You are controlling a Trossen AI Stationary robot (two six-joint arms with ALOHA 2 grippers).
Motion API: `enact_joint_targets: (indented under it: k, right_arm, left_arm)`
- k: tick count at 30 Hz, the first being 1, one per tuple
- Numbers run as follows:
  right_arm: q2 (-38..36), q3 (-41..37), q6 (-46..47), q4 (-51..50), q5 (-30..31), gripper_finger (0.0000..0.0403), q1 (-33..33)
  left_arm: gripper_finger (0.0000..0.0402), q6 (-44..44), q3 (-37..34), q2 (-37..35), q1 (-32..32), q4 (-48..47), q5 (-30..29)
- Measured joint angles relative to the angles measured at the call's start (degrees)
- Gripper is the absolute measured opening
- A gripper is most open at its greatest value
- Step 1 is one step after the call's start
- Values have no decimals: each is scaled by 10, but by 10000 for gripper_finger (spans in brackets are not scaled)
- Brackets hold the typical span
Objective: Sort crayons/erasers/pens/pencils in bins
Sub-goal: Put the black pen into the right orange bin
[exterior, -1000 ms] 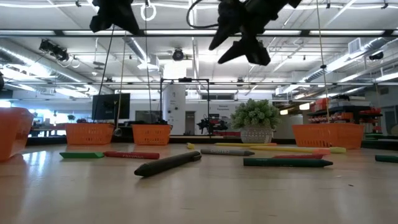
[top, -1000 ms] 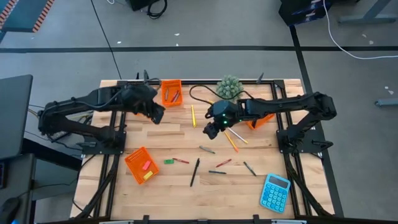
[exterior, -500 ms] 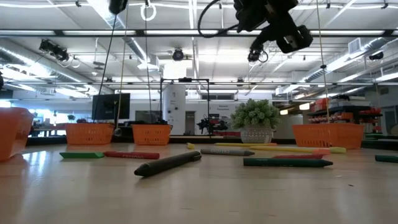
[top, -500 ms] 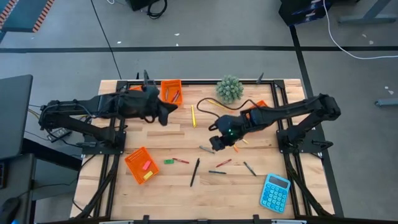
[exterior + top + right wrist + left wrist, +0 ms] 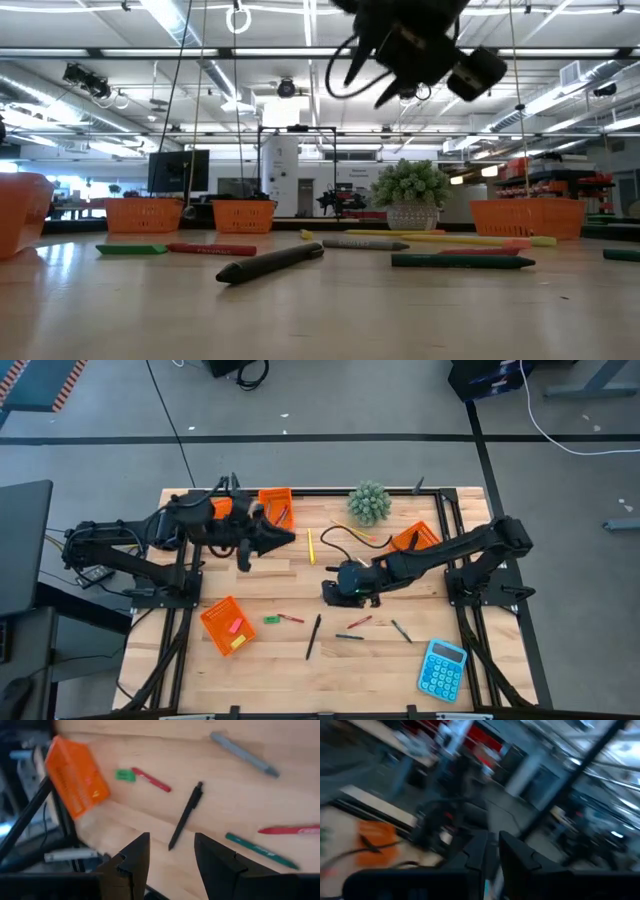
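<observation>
Black slim pen (image 5: 186, 815) lies on the wooden desk (image 5: 300, 660), just ahead of the right gripper (image 5: 170, 851), long axis roughly in line with the gap between its partly open, empty fingers (image 5: 135, 857). Right arm stretched low toward desk centre, nearer than the left. Left gripper (image 5: 490, 852) raised beside the far orange mesh bin (image 5: 275, 507), fingers narrow, load: cannot tell.

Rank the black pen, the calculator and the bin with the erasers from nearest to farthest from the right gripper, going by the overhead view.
Measured from the right gripper, open above mid-table:
1. Black pen, just toward the table's front edge from it.
2. Bin with the erasers, off to the left, near the front-left corner.
3. Calculator, at the front-right corner, only a little farther than the bin.
</observation>
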Motion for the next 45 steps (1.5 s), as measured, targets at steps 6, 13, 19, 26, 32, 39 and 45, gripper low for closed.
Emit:
enact_joint_targets:
  k: [6,13,19,26,32,39,45]
  right_arm:
    - [72,0,119,47,-3,161,5]
    - [138,11,212,129,-1,161,17]
    - [197,75,217,122,-8,161,17]
    - [245,145,207,45,-84,161,14]
    - [234,158,194,-17,-105,161,15]
    - [245,158,199,-6,-123,161,15]
    - [254,158,206,1,-106,161,16]
  left_arm:
    - [68,-8,0,-4,-24,-9,105]
    - [67,15,0,-4,-55,-21,155]
    - [73,15,0,-6,-69,-35,206]
    - [68,34,0,-17,-72,-37,206]
    - [70,34,0,-19,-61,-39,205]
    - [73,64,0,-19,-59,-37,188]
    - [69,64,0,-19,-59,-42,184]
